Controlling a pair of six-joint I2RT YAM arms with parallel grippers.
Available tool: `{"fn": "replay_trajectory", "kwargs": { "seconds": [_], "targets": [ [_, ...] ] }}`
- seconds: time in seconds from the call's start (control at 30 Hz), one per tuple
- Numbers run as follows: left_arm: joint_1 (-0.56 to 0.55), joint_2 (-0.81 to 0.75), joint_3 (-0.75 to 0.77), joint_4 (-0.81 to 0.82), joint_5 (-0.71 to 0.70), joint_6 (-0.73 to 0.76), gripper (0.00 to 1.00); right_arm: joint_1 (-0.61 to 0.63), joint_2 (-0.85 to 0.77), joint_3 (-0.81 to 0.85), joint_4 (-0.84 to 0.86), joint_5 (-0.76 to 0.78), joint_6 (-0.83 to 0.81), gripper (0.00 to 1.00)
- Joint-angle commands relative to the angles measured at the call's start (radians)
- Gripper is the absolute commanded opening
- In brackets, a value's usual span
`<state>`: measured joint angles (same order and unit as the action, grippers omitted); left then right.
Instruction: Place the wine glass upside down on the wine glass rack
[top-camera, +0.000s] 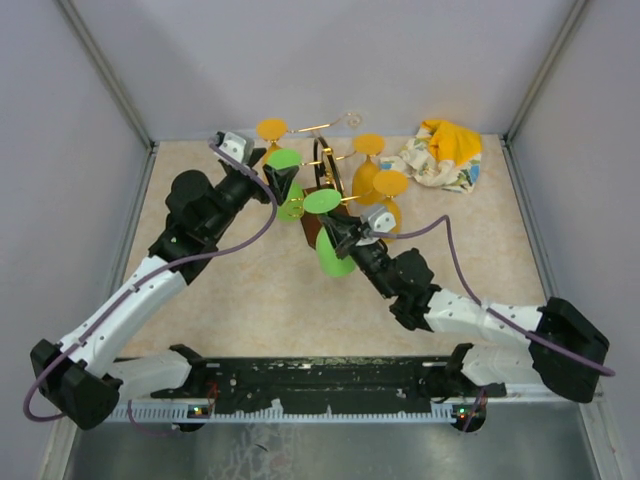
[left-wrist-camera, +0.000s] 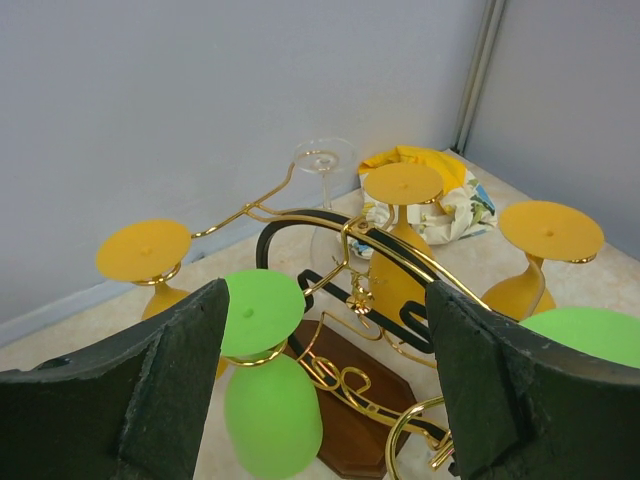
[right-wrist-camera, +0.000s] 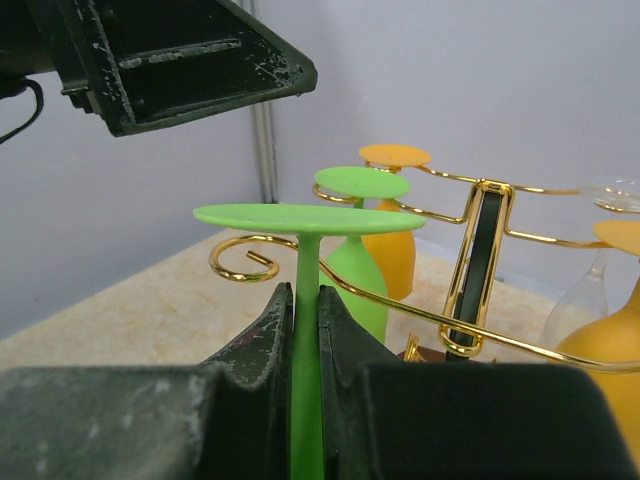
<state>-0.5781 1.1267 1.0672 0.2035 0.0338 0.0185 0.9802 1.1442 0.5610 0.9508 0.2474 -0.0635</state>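
Right jaws clenched on inverted green wine glass stem beside rack; left jaws released.

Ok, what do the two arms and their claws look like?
They match. Left arm and right arm have white shells on the long links and black joints, wrists and bases. A purple cable loops along each to a small grey wrist camera. Left claw and right claw each have two chunky black fingers, scuffed at the edges.
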Motion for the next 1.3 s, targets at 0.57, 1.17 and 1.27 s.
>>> {"fn": "replay_trajectory", "kwargs": {
  "seconds": [0.57, 1.17, 1.27],
  "targets": [
    [0.036, -0.05, -0.051, 0.045, 0.027, -0.042, 0.86, 0.074, 0.255, -0.008, 0.477, 0.183, -0.145, 0.0],
    [0.046, -0.041, -0.062, 0.056, 0.047, -0.068, 0.86, 0.094, 0.407, 0.05, 0.591, 0.214, -0.172, 0.0],
    [0.048, -0.038, -0.062, 0.059, 0.052, -0.073, 0.86, 0.094, 0.43, 0.073, 0.595, 0.208, -0.184, 0.0]
  ]
}}
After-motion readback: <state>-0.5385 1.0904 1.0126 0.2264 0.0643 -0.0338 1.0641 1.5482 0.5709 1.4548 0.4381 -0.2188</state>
